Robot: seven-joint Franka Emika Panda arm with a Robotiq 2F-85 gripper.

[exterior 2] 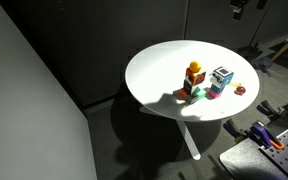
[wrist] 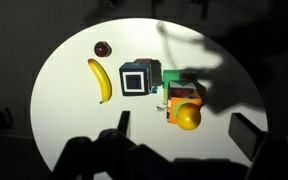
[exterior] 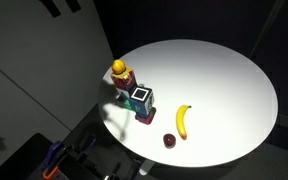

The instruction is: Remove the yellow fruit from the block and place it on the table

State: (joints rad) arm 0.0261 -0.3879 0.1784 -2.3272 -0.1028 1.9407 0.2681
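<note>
The yellow fruit [wrist: 188, 117] is a small round ball resting on top of the reddish-brown block [wrist: 172, 102], which sits on other coloured blocks on the round white table [wrist: 74, 120]. Both exterior views show the fruit [exterior: 118, 68] [exterior 2: 194, 68] on the block [exterior: 126, 81] [exterior 2: 195, 81] near the table's edge [exterior: 224, 70] [exterior 2: 154, 70]. My gripper [wrist: 182, 126] is open and empty, high above the table. In the wrist view its two dark fingers stand either side of the fruit. I cannot make out the gripper in the exterior views.
A dark block with a white-framed square face [wrist: 136, 78] [exterior: 140, 98] [exterior 2: 221, 76] stands right beside the stack. A long banana [wrist: 100, 80] [exterior: 182, 121] and a tiny dark red fruit [wrist: 103, 48] [exterior: 169, 140] [exterior 2: 239, 90] lie beyond it.
</note>
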